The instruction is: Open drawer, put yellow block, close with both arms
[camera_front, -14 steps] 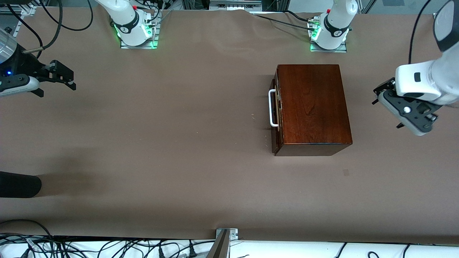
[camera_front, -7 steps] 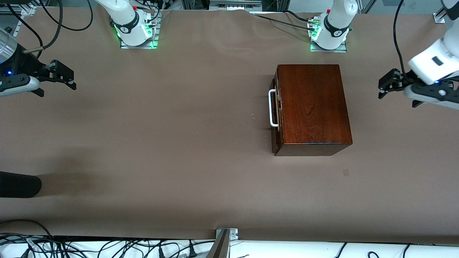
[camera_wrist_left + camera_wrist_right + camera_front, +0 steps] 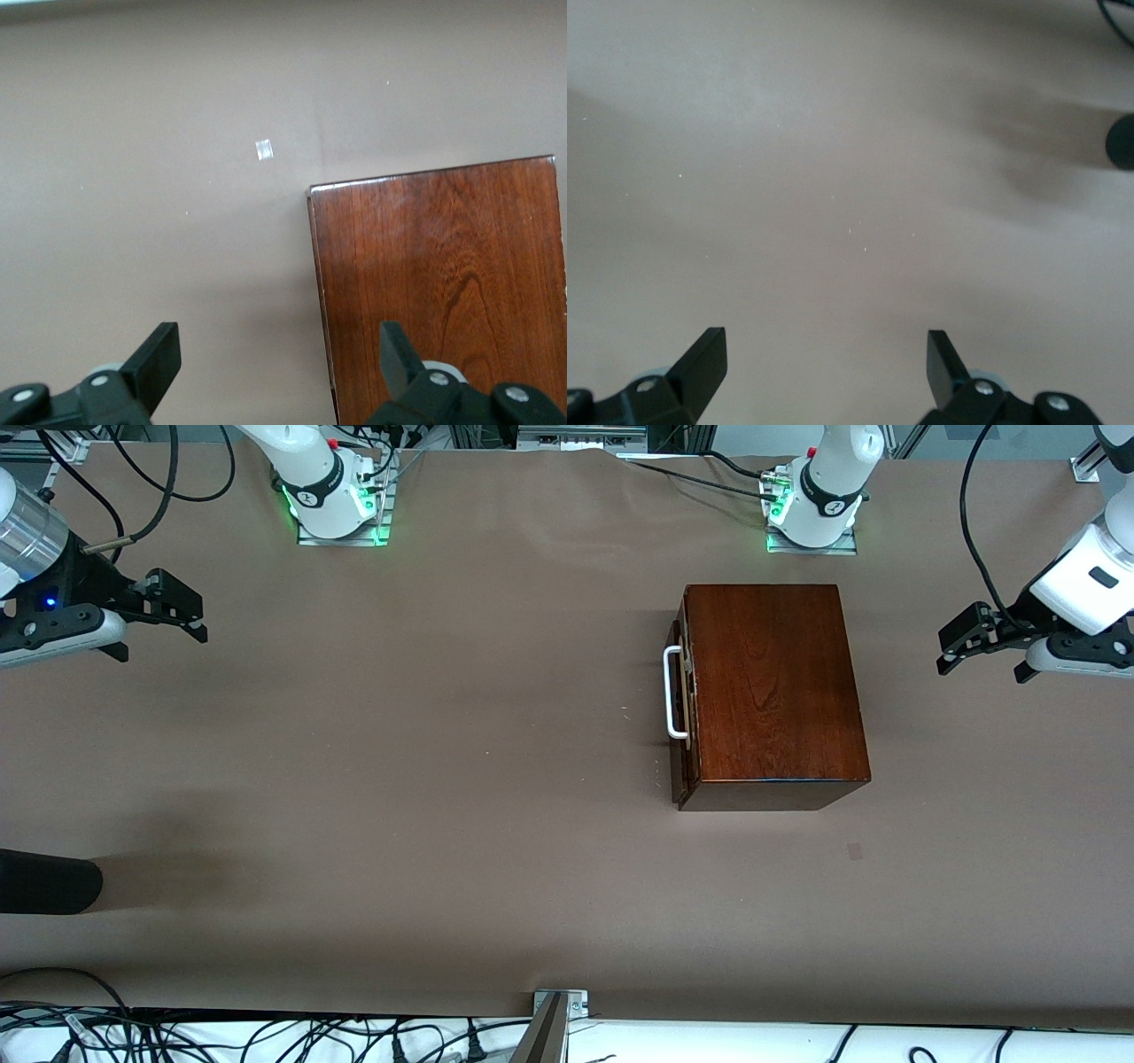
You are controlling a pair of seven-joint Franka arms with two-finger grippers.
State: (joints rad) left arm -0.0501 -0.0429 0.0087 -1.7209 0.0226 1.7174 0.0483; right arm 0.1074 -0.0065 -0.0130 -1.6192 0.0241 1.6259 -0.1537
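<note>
Drawer (image 3: pixel 680 717) first: in the front view we are seeing it sitting shut in the reddish-brown wooden box (image 3: pixel 775 691), right of the frame's centre, its white handle (image 3: pixel 673 693) facing the frame's left. We are judging the box heavy and stiff with a glossy, slippery top, so the bar handle is the place to hook a finger. The left gripper (image 3: pixel 952 648) is hovering at the right edge, the right gripper (image 3: pixel 182 613) at the upper left edge, both holding nothing. No yellow block is showing anywhere (nor is it in either wrist view).

In the left wrist view we are looking past spread fingers (image 3: pixel 158 359) at the box's top (image 3: pixel 443 283), lower right.

In the right wrist view, fingers (image 3: pixel 704 359) are standing wide apart over the bare table (image 3: pixel 850 177).
</note>
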